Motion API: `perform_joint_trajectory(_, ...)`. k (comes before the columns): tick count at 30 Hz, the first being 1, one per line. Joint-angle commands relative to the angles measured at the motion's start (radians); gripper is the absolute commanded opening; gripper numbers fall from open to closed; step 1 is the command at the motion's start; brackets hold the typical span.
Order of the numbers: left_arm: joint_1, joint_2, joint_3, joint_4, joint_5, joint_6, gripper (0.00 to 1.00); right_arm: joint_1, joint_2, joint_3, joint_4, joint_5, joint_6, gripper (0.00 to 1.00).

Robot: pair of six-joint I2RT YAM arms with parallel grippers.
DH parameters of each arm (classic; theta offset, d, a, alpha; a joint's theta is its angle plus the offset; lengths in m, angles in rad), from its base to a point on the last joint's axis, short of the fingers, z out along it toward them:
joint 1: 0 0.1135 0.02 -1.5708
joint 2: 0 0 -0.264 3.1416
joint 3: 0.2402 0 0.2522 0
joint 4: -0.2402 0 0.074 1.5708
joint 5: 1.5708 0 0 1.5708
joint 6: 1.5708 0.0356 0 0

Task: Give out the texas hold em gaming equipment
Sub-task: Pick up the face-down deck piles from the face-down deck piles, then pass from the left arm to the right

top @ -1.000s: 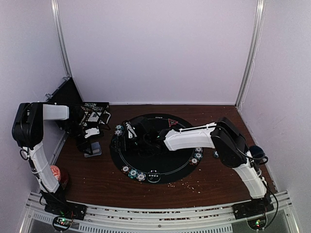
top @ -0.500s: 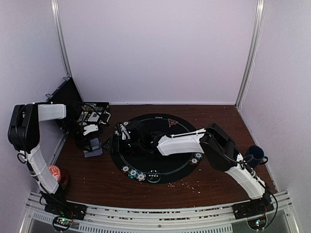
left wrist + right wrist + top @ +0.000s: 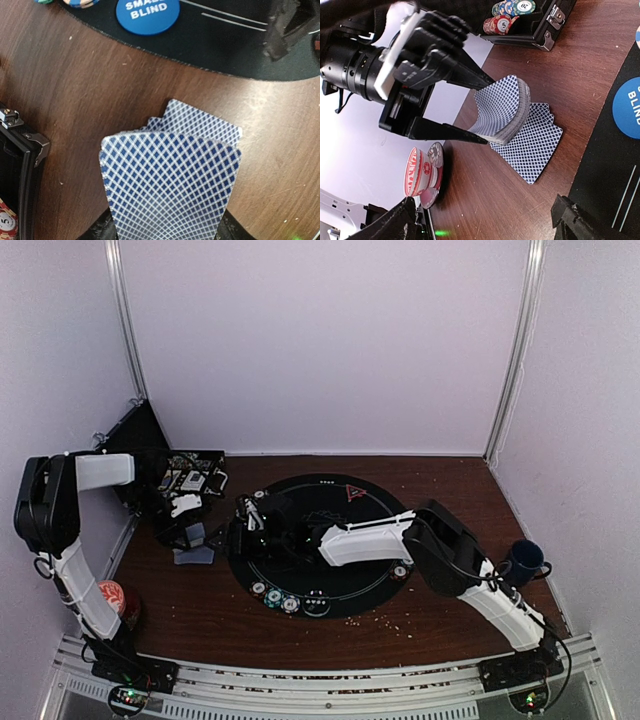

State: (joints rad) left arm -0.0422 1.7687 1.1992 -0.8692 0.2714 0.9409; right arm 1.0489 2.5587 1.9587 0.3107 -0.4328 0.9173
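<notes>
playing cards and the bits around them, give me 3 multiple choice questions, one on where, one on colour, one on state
1. Where do the loose cards lie?
A) on the wood table beside the black mat
B) on top of the mat
C) propped against the wall

2. What colour is the small blind button?
A) orange
B) green
C) blue

3. How is the card stack at the left end effector?
A) lying flat, untouched
B) clamped between the fingers and bowed
C) scattered face up

Answers:
1 A, they lie flat on bare wood, short of the mat's edge.
2 C, it is a blue disc with white lettering.
3 B, the fingers squeeze the stack into a curve above the loose cards.
</notes>
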Motion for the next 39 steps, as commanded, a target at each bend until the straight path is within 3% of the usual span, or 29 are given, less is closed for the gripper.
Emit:
perform_joint_trajectory(1,-0.021,-0.064,-0.022,-0.016,0.058,0.013,0.25,0.004,0.025,0.026,0.047,-0.017,0.026,0.95)
perform_joint_trajectory(22,-0.124,-0.195,-0.127,-0.009,0.119,0.017,0.26,-0.004,0.027,-0.046,0.172,-0.055,0.140,0.89)
perform_joint_trajectory(39,-0.165,-0.236,-0.155,-0.009,0.122,0.015,0.26,-0.009,0.069,-0.037,0.252,-0.105,0.223,0.73)
